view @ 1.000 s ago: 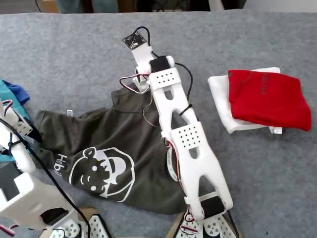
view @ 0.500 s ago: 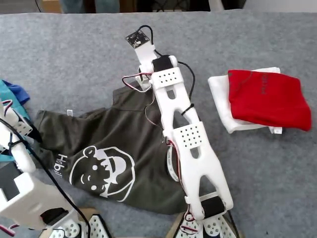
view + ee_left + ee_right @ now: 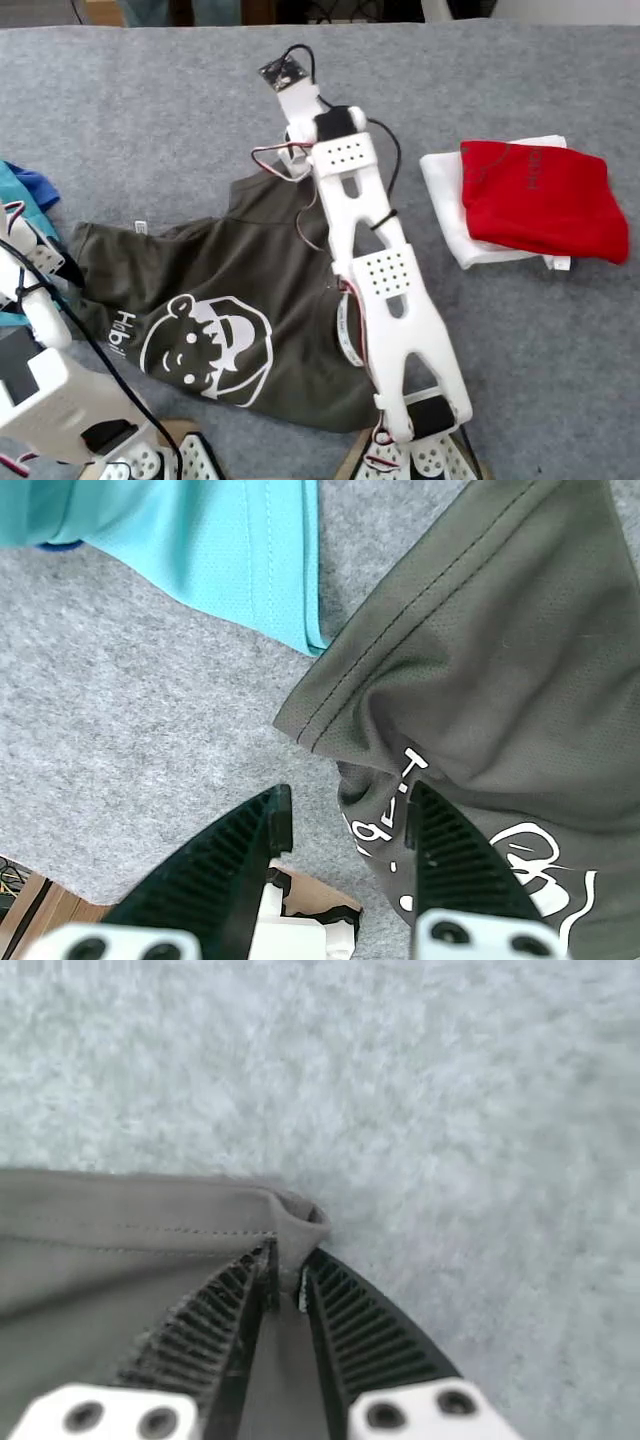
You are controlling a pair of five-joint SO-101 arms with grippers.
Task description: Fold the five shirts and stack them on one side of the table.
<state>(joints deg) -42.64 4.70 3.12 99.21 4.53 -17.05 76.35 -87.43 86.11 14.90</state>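
Note:
An olive shirt (image 3: 230, 270) with a white cartoon print lies spread on the grey table. My right gripper (image 3: 285, 1260) is shut on the shirt's hem (image 3: 150, 1215) at its far corner, which in the high view lies under the right wrist (image 3: 290, 160). My left gripper (image 3: 345, 805) is open at the shirt's near-left edge, its fingers either side of a bunched fold (image 3: 380, 770) by the white lettering. A red folded shirt (image 3: 540, 195) rests on a white folded shirt (image 3: 445, 195) at the right.
A teal shirt (image 3: 200, 540) with a blue one (image 3: 35, 185) beneath it lies crumpled at the table's left edge, close to the left arm (image 3: 35, 300). Bare grey table stretches along the far side and the near right.
The right arm has barely moved, but its gripper has shut on the shirt's far corner. The left arm has stayed put.

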